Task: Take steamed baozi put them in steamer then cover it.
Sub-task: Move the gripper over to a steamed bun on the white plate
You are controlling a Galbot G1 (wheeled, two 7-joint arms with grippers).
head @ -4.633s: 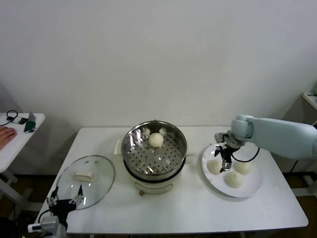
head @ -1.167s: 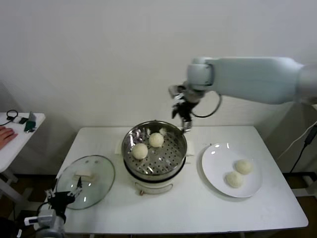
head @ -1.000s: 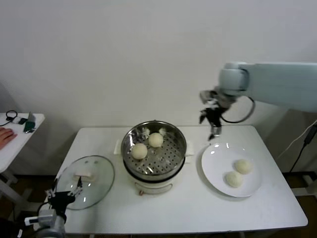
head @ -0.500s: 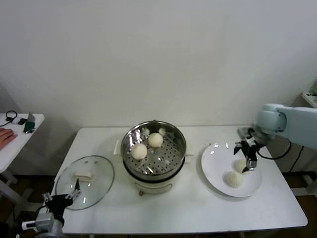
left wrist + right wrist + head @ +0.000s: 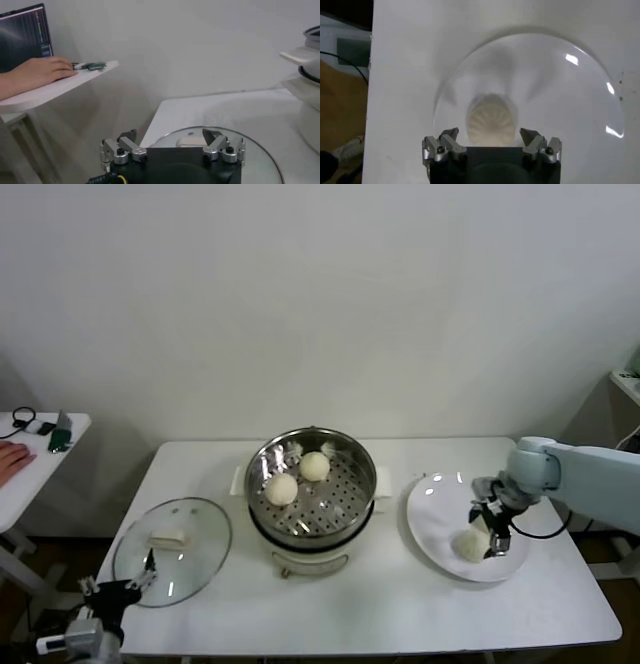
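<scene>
Cream baozi lies between open right claw, seemingly untouched.

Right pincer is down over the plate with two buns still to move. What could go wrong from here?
1. The right pincer is open low over the white plate, and one bun sits between its fingers. The other plate bun is mostly hidden behind the arm in the head view, so closing might nudge it.
2. The buns look soft; a hard squeeze may dent one.
3. Two buns already sit toward the back of the steamer; a drop there could land on them.
</scene>
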